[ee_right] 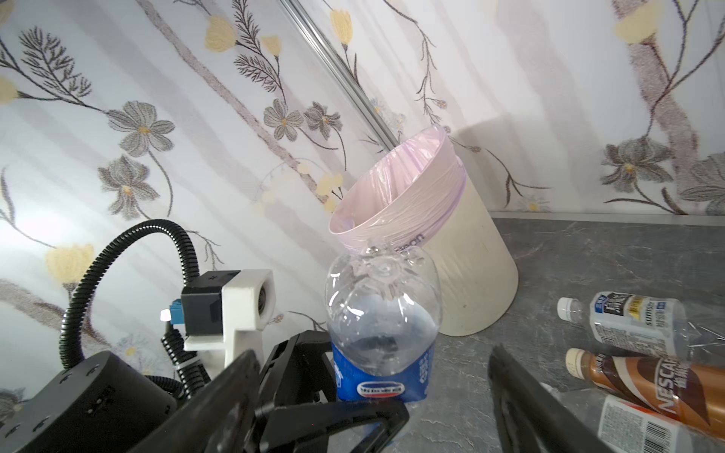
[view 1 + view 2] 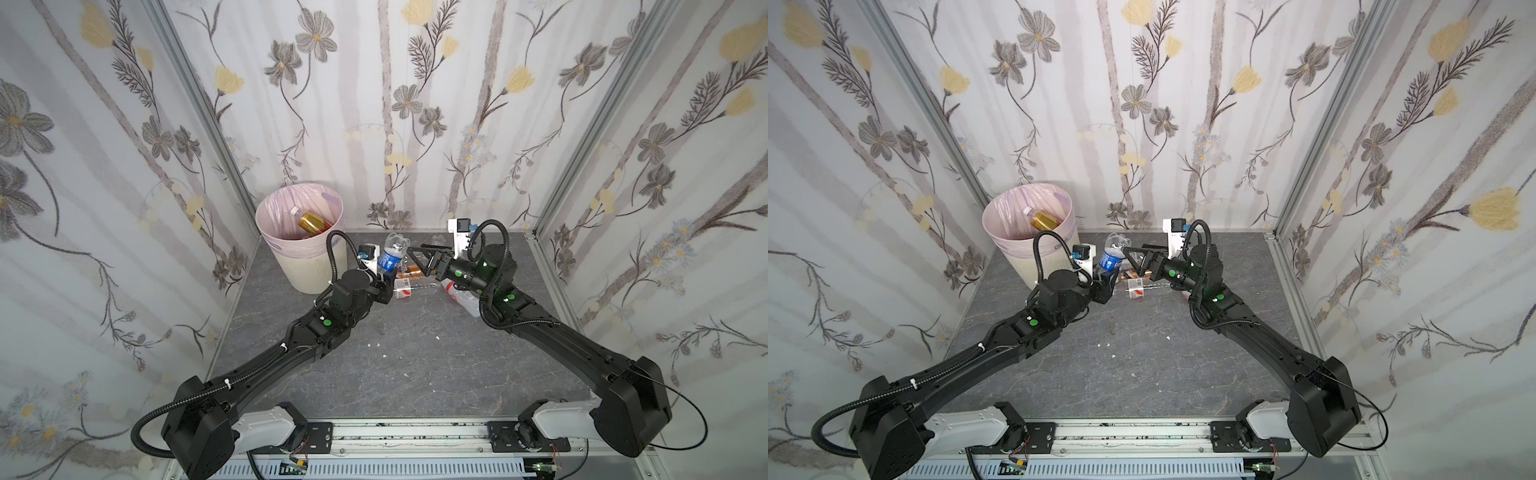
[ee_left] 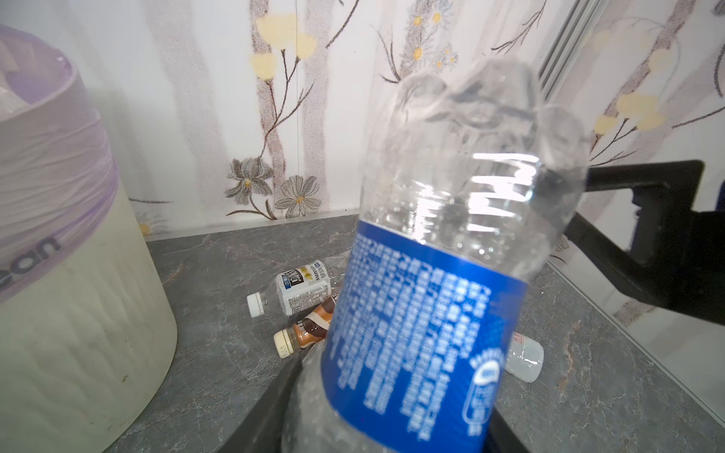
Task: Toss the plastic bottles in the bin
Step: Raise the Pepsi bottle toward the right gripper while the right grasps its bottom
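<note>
A clear plastic bottle with a blue label (image 2: 392,254) (image 2: 1112,257) (image 3: 431,274) (image 1: 382,325) stands bottom-up in my left gripper (image 2: 388,282) (image 2: 1106,283) (image 3: 388,431), which is shut on its lower part. It is right of the bin (image 2: 316,270) (image 2: 1017,253) (image 3: 78,313) (image 1: 470,266), a cream wastebasket with a pink liner. An amber bottle (image 2: 313,222) lies inside the bin. My right gripper (image 2: 417,259) (image 2: 1134,261) (image 1: 376,412) is open and empty, its fingertips just right of the held bottle.
More bottles lie on the grey table behind and under the grippers: a brown coffee bottle (image 1: 647,386) (image 3: 314,329), a clear white-capped one (image 1: 635,319) (image 3: 302,288), a red-and-white labelled one (image 2: 403,289), a red-capped one (image 2: 461,293). Floral walls enclose three sides.
</note>
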